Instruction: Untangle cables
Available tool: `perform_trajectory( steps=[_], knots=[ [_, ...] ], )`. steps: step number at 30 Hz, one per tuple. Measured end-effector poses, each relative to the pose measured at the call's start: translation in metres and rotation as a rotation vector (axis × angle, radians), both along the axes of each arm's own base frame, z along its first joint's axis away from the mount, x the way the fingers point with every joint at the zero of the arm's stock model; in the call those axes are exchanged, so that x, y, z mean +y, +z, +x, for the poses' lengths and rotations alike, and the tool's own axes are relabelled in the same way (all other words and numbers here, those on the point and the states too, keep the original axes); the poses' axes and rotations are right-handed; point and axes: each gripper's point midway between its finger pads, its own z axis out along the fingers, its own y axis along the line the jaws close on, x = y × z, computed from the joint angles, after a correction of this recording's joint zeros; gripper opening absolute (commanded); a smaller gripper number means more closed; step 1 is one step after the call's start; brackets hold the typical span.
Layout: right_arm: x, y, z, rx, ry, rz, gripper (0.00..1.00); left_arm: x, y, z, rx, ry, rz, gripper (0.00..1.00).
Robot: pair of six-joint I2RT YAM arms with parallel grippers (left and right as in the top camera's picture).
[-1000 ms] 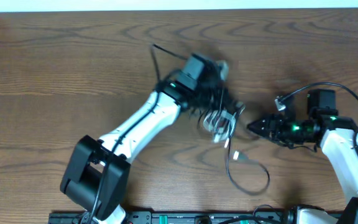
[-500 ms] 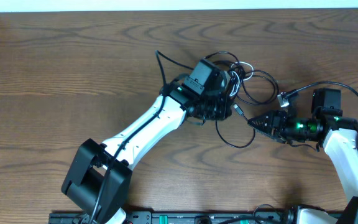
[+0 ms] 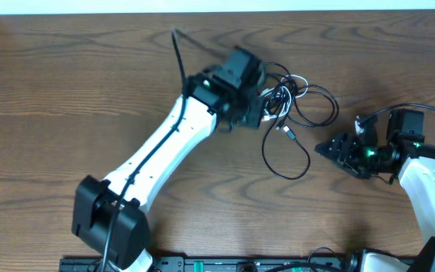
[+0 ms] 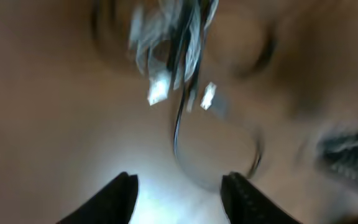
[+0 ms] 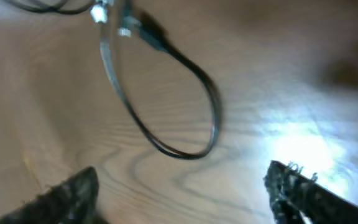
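Two sets of jaws stand released, neither holding anything. The left jaws' fingers [image 4: 122, 198] are parted over bare worktop [image 3: 74, 91]. The cables [image 3: 299, 97] lie in a tangled bunch just ahead of their tips, black cords wound with a white cord [image 4: 145, 34], all blurred in the left wrist view. Two bright plugs [image 4: 158, 93] show at the bunch's near edge. One black loop [image 3: 308, 160] trails out of the bunch toward the right jaws. It lies flat on the wood ahead of their widely spread fingers [image 5: 67, 196], touching neither.
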Motion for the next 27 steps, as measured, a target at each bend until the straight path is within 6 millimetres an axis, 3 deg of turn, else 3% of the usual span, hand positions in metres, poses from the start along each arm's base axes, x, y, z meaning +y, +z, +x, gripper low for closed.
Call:
perform_trajectory(
  steps=[4,7,9,14,16,17,18,20,24,27],
  knots=[
    [-0.014,-0.013,-0.015,0.087,-0.023,-0.097,0.99,-0.023,0.036,0.039,-0.236,-0.043,-0.084,0.50],
    [-0.021,-0.018,-0.019,0.113,-0.032,-0.144,0.99,-0.036,0.039,0.053,-0.305,-0.063,-0.109,0.50],
    [-0.024,-0.020,-0.022,0.127,-0.036,-0.164,0.99,-0.046,0.026,0.060,-0.313,-0.077,-0.104,0.53],
    [-0.027,-0.022,-0.024,0.137,-0.040,-0.187,0.99,-0.066,-0.047,0.062,-0.219,-0.121,-0.032,0.53],
    [-0.028,-0.023,-0.024,0.137,-0.041,-0.191,0.99,-0.070,-0.078,0.057,-0.167,-0.135,0.003,0.49],
    [-0.028,-0.023,-0.023,0.136,-0.041,-0.192,0.99,-0.069,-0.090,0.054,-0.142,-0.138,0.021,0.33],
    [-0.029,-0.023,-0.023,0.136,-0.041,-0.194,0.99,-0.067,-0.102,0.050,-0.113,-0.144,0.042,0.27],
    [-0.029,-0.023,-0.023,0.135,-0.042,-0.196,0.99,-0.057,-0.121,0.035,-0.030,-0.152,0.097,0.25],
    [-0.029,-0.023,-0.023,0.136,-0.042,-0.199,0.99,-0.034,-0.138,0.001,0.132,-0.156,0.181,0.20],
    [-0.029,-0.023,-0.023,0.135,-0.042,-0.199,0.99,-0.020,-0.144,-0.037,0.308,-0.171,0.209,0.19]
  ],
)
